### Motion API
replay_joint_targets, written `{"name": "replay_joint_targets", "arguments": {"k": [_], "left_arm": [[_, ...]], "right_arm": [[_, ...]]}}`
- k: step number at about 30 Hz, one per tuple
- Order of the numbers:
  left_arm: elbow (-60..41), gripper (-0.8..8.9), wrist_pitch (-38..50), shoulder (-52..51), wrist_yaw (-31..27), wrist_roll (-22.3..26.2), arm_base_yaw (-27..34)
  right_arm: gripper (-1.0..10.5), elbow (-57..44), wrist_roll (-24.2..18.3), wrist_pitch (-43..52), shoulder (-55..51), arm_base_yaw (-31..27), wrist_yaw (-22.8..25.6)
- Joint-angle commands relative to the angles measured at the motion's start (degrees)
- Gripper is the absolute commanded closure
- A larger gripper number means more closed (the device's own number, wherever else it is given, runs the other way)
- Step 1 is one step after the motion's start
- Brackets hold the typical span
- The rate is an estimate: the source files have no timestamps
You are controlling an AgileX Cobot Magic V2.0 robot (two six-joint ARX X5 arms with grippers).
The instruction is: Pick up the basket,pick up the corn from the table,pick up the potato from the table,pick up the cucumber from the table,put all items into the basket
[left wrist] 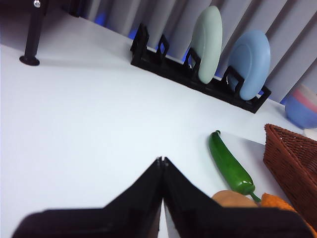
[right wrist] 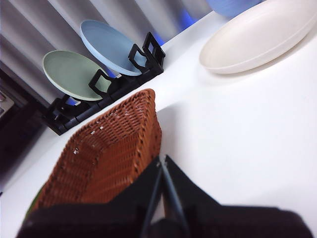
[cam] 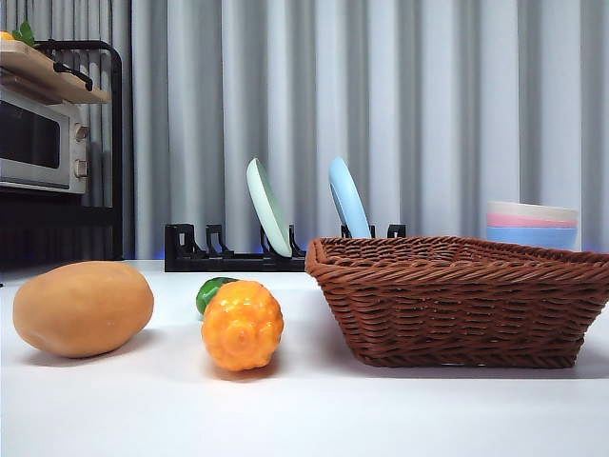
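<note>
**Wicker basket untouched, nothing gathered yet**

Reddish-brown woven wicker basket sits flat on the white tabletop, and what shows of its inside from the right wrist looks empty, so I judge the first step, lifting the basket, is not yet begun. The right gripper hovers just beside its braided rim with its black jaws pressed together, gripping nothing; it would need to spread them before taking the rim.

Beside the basket lies the bumpy orange-yellow corn cob, the glossy green cucumber tucked right behind it, and the large smooth tan potato further out. The left gripper hangs off to the side of these three, jaws likewise clenched on nothing.

Open tabletop spreads toward the near edge. Along the far edge stand a black dish rack with a green plate and a blue one, plus stacked pastel bowls, all well apart from the vegetables.
</note>
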Motion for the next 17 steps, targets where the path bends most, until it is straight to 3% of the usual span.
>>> {"name": "replay_joint_targets", "arguments": {"k": [1,6,17], "left_arm": [[2.9,8.21,-0.1,0.7,1.4,-0.3,0.1],[8.8,8.21,-1.9,5.3,3.2,0.4,0.1],[26.2,8.21,-7.2,25.9,10.1,12.0,0.1]], "right_arm": [[9.6,2.6,0.3,0.7,1.7,0.1,0.2],[9.6,8.4,-3.0,0.4,8.8,0.1,0.2],[9.6,27.2,-15.5,-4.9,31.5,0.1,-0.3]]}}
